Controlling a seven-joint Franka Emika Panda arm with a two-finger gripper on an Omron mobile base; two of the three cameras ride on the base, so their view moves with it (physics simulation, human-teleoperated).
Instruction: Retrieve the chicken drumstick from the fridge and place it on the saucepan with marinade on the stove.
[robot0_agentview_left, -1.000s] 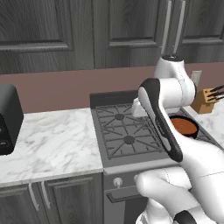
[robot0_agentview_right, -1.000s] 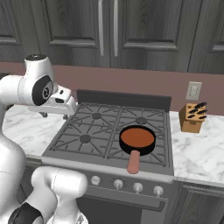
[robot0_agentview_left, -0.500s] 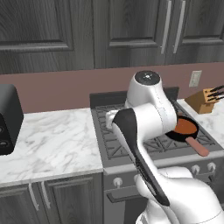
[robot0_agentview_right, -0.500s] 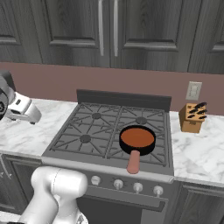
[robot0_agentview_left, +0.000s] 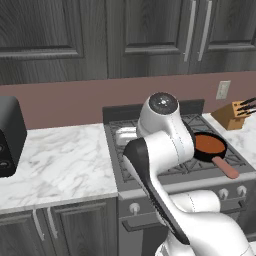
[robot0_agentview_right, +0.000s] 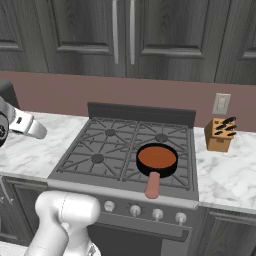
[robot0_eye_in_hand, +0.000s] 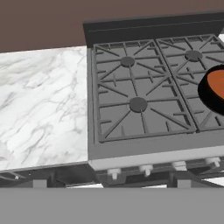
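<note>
We are viewing the saucepan with marinade (robot0_agentview_right: 157, 159) sitting on the front right burner of the stove (robot0_agentview_right: 100, 159), its pale handle pointing toward the knobs. In the hand view the saucepan (robot0_eye_in_hand: 213, 89) is lying at the right edge, beside the bare left grates of the stove (robot0_eye_in_hand: 138, 105). A marble counter (robot0_agentview_left: 60, 160) is flanking the stove on its left, and a knife block (robot0_agentview_right: 220, 134) is standing on the counter to its right. We cannot tell how the gripper's fingers are standing.

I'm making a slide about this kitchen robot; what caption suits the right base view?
Saucepan with marinade on the stove's front right burner, knife block beside it.
</note>
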